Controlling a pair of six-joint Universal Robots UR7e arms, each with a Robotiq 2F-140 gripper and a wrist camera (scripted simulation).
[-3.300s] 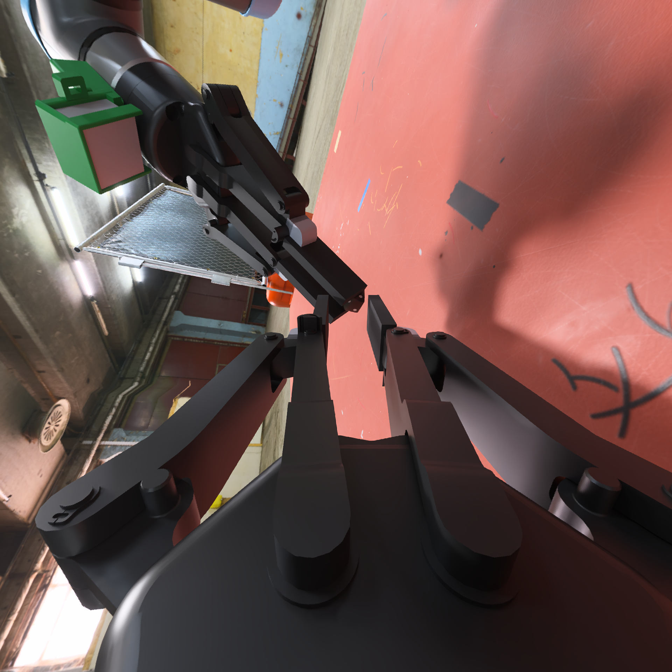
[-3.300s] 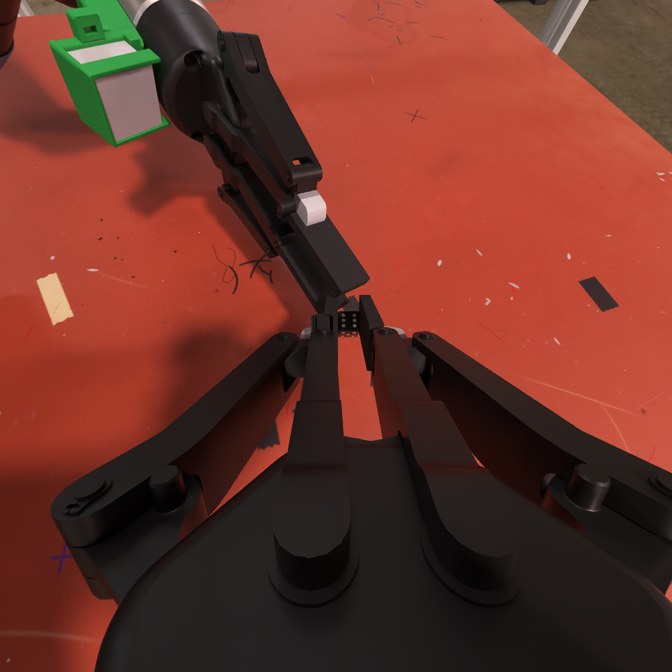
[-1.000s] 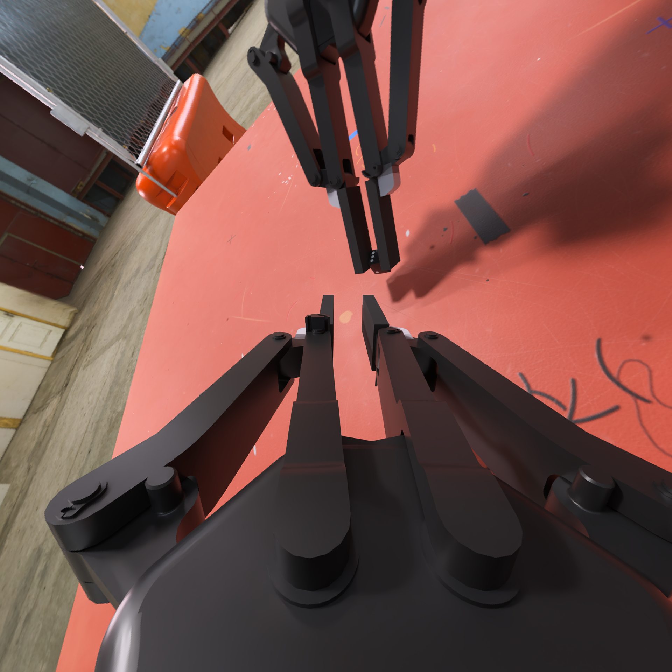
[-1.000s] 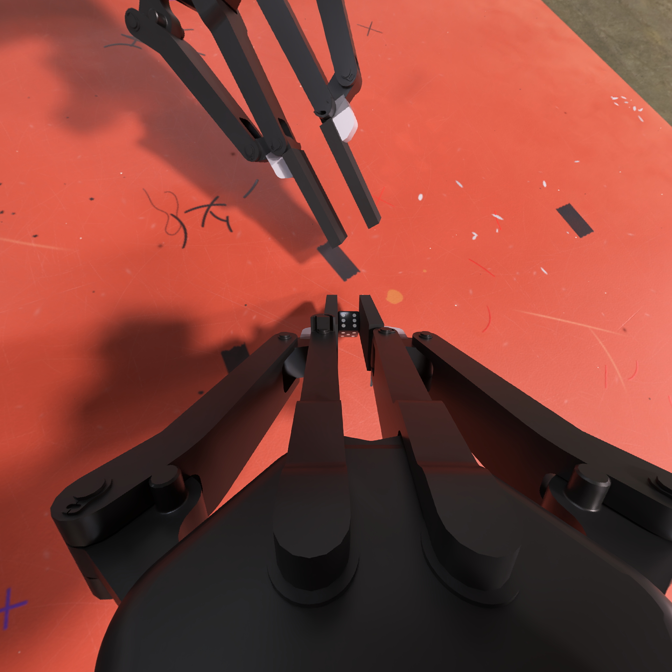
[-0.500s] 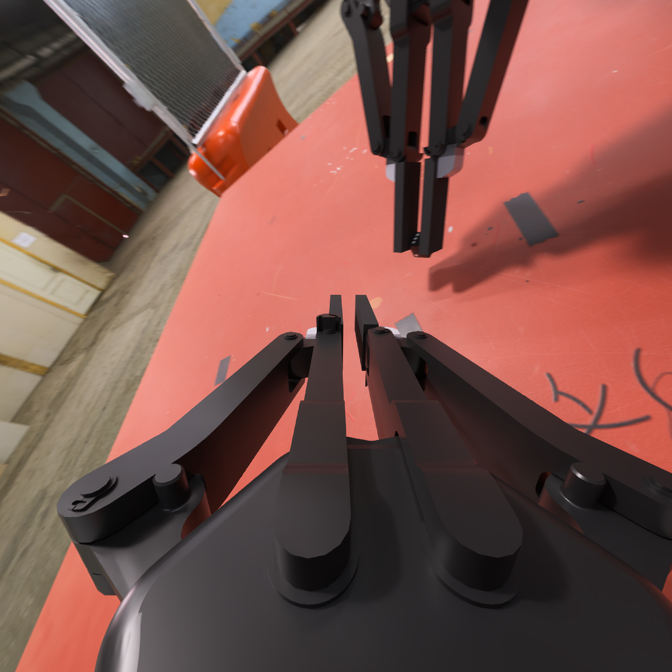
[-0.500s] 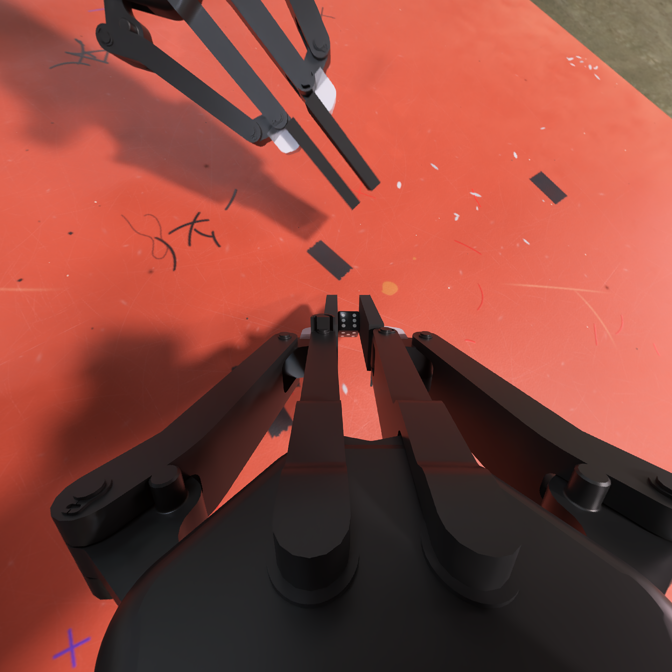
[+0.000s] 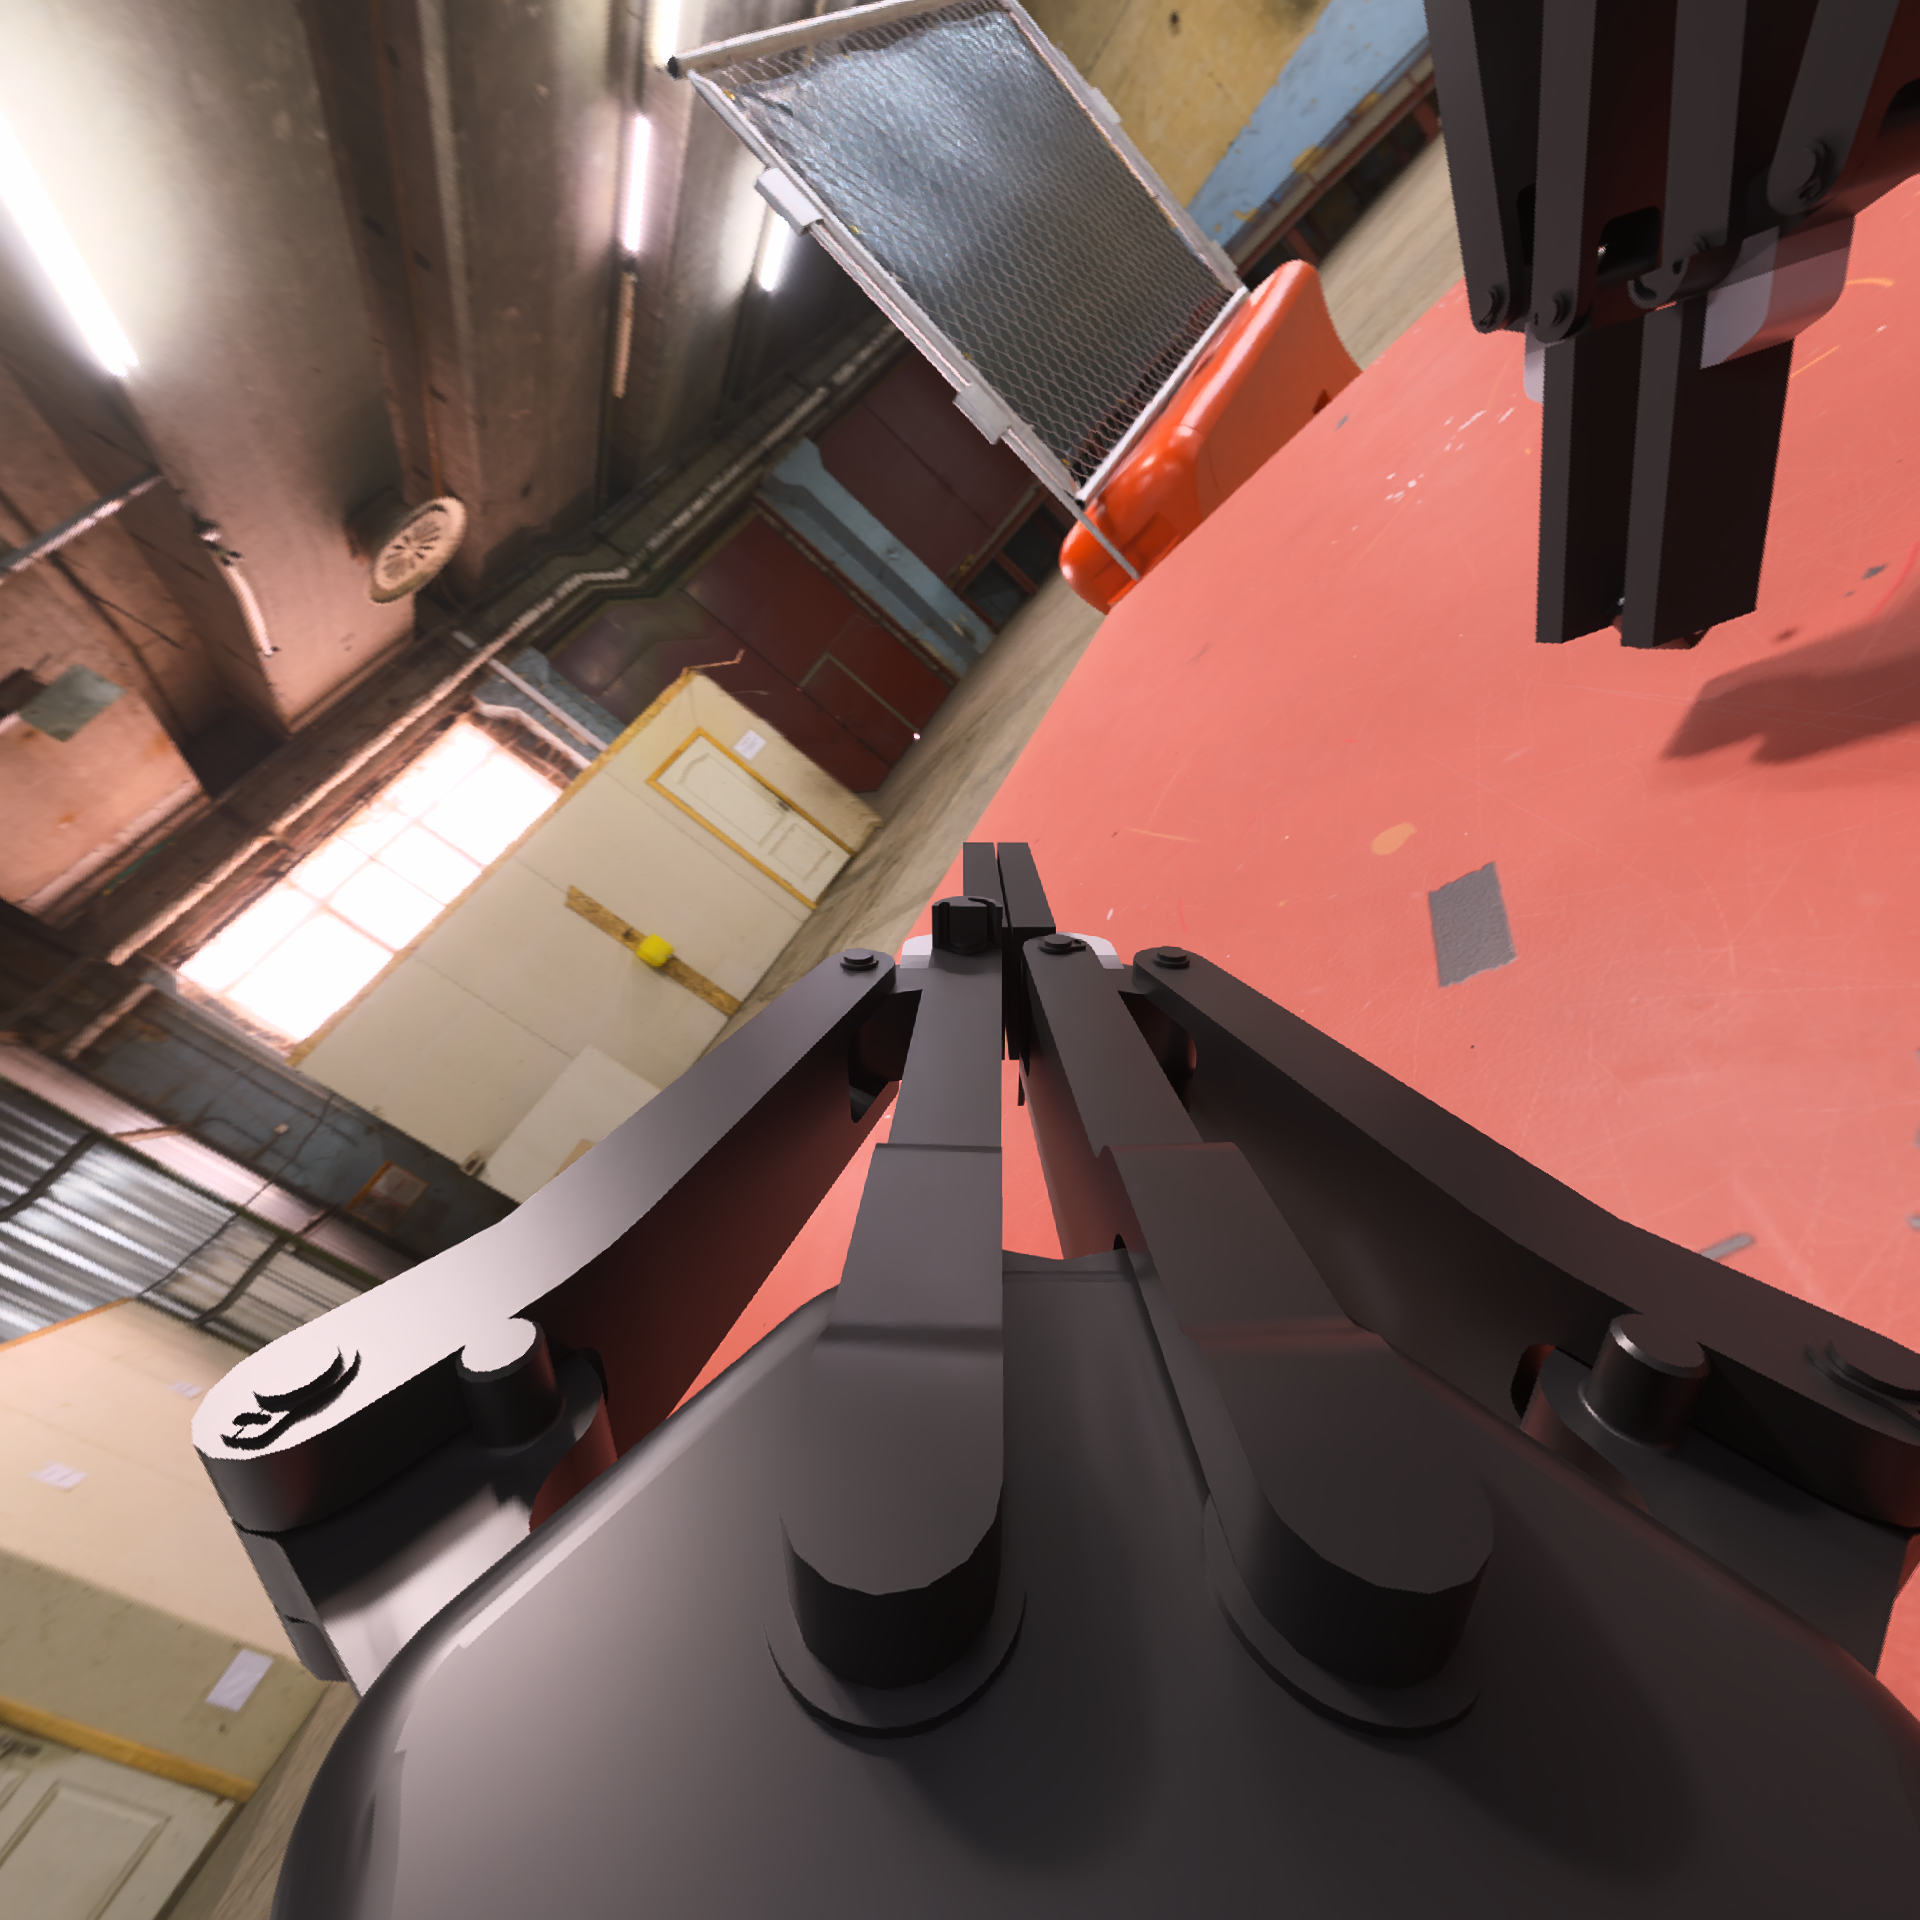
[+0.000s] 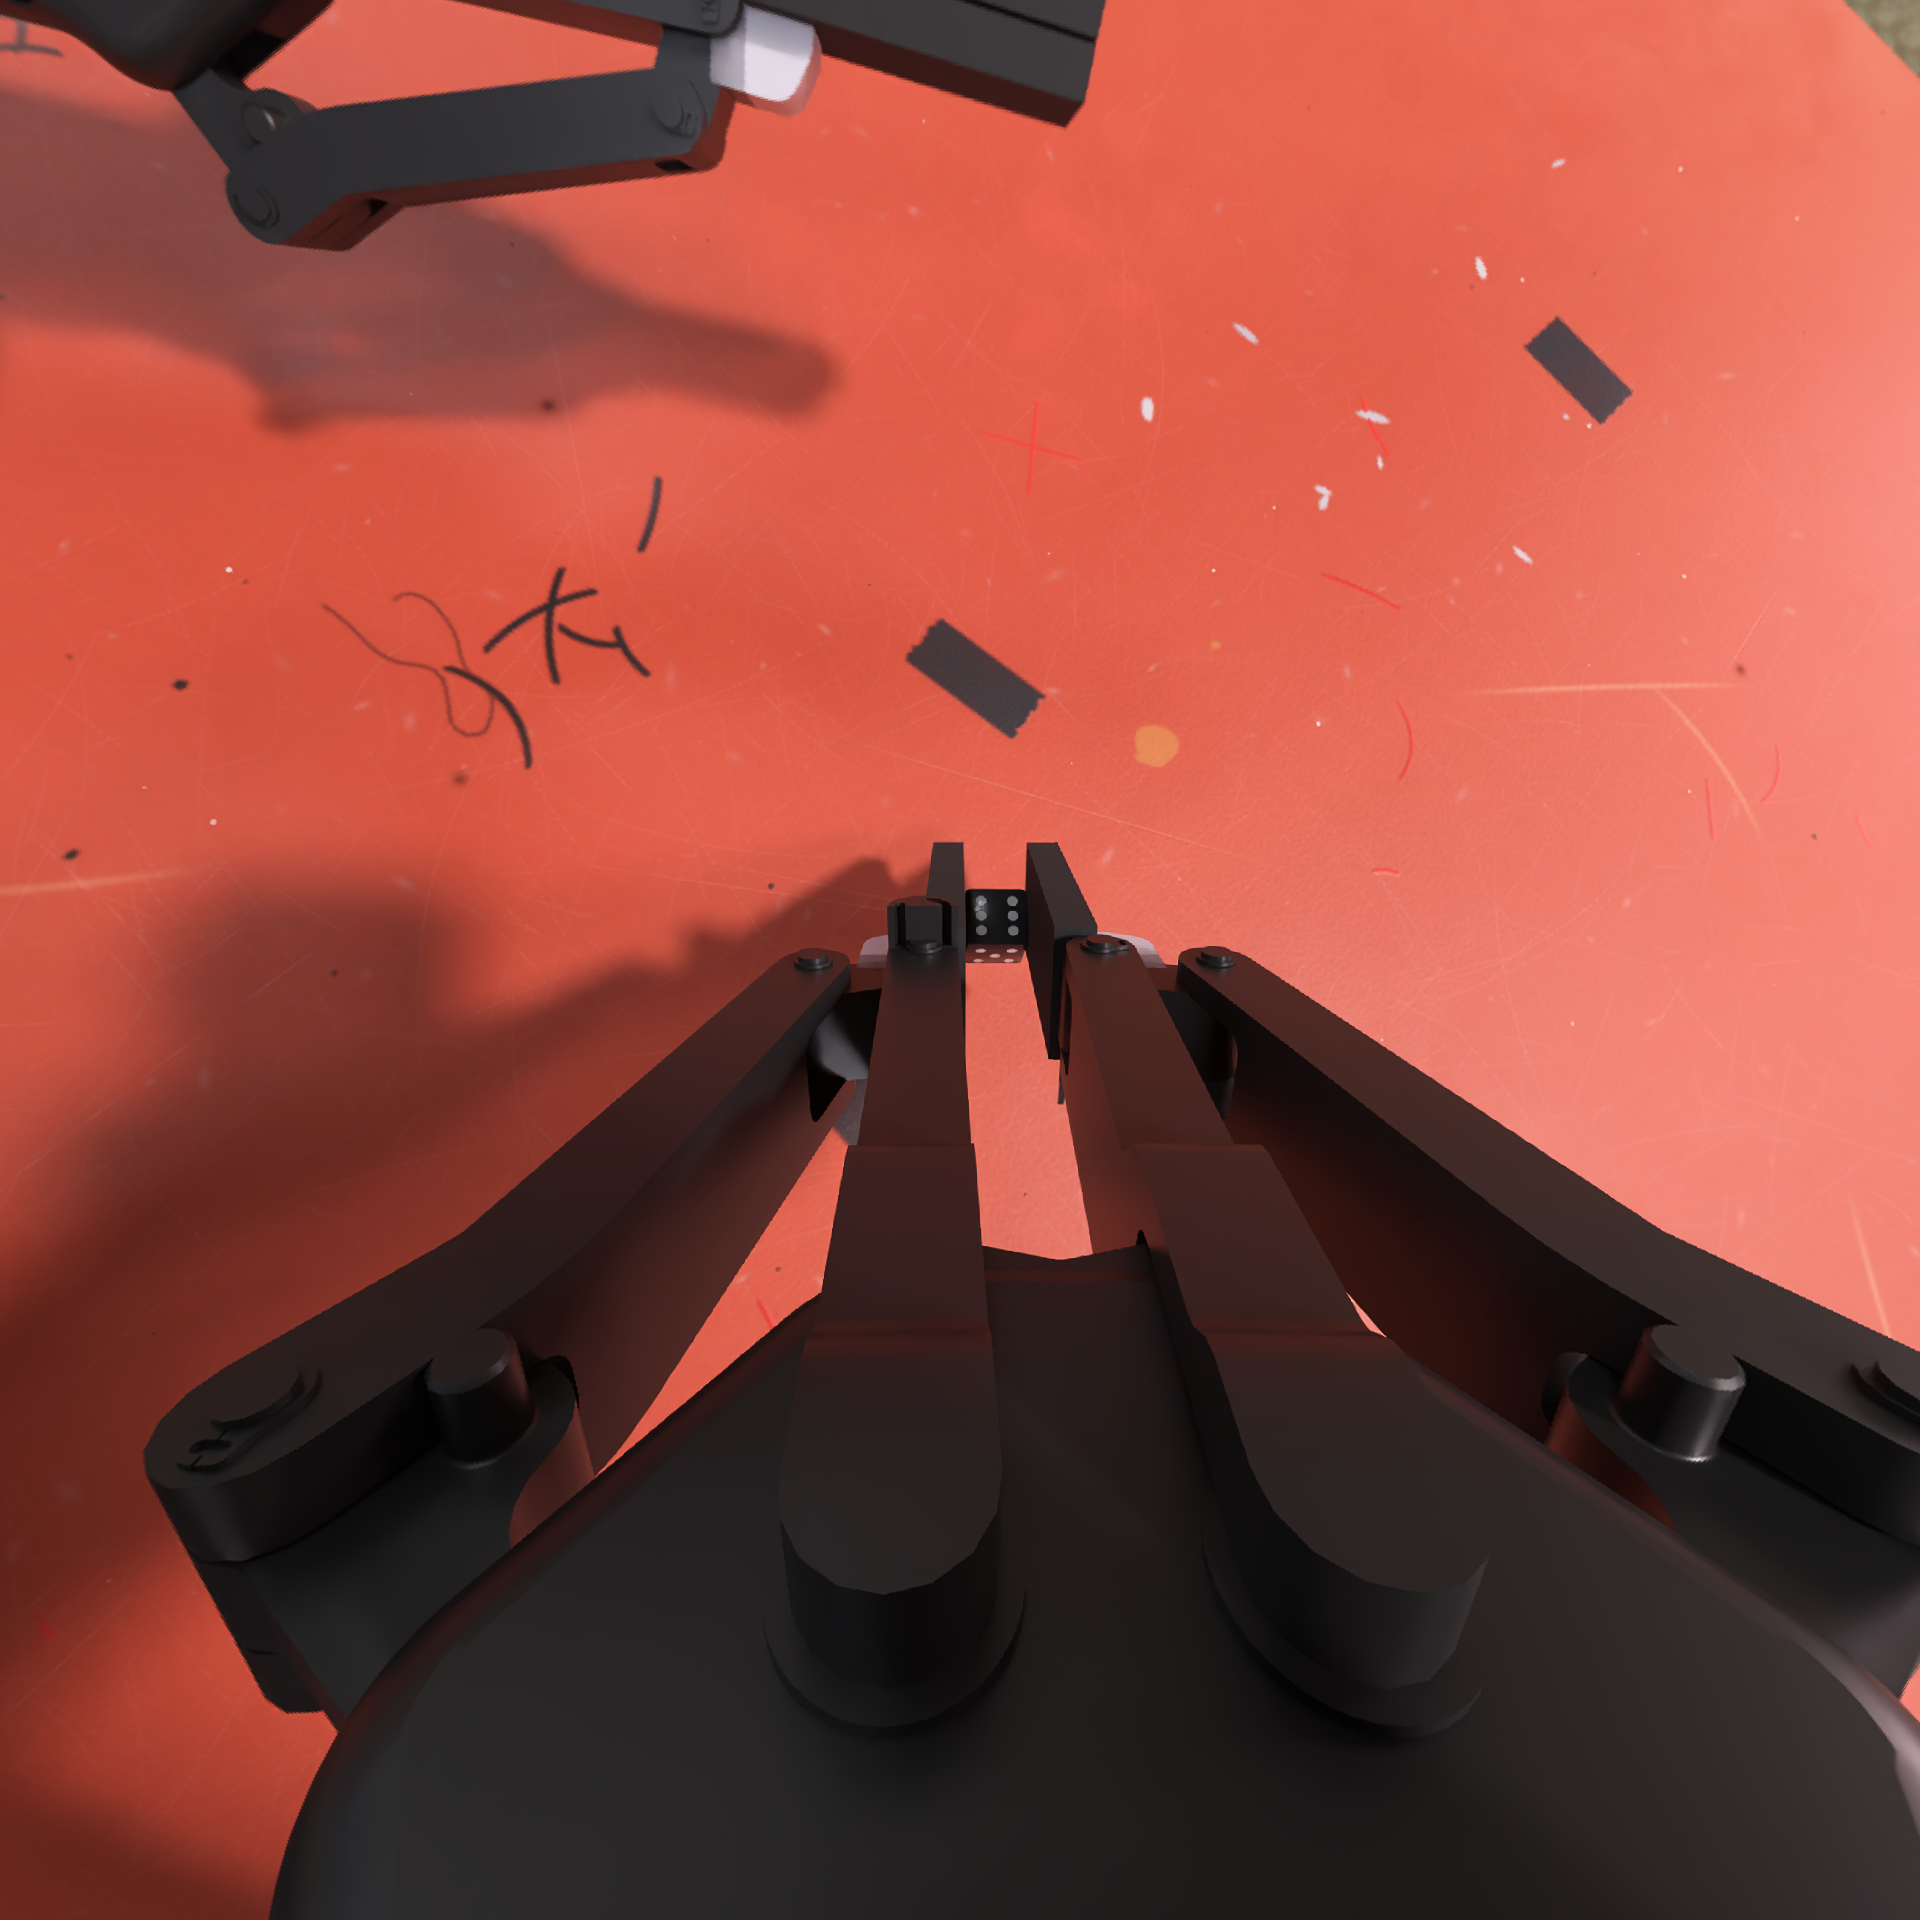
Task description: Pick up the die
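Black, white-dotted small cube die [image 8: 994,921] sits pinched between the right gripper's [image 8: 995,871] narrowly parted fingers [image 8: 1051,883], raised over the red bench [image 8: 1351,935]. The left gripper's [image 7: 995,873] fingers are pressed together, empty.

- I work in what looks like an industrial hall or workshop: past my left wrist I see a high ceiling [image 7: 312,312] with long strip lights [image 7: 62,239] and a round vent [image 7: 416,549].
- Worn cream doors [image 7: 748,805], dark red wall panels [image 7: 831,623] and a large bright window [image 7: 364,873] line the wall.
- A wire-mesh panel [image 7: 966,239] stands on an orange base [image 7: 1195,447].
- My red worktable [image 8: 1351,935] is scuffed, with pen scribbles [image 8: 499,655], paint flecks [image 8: 1371,416] and dark tape strips [image 8: 971,677].
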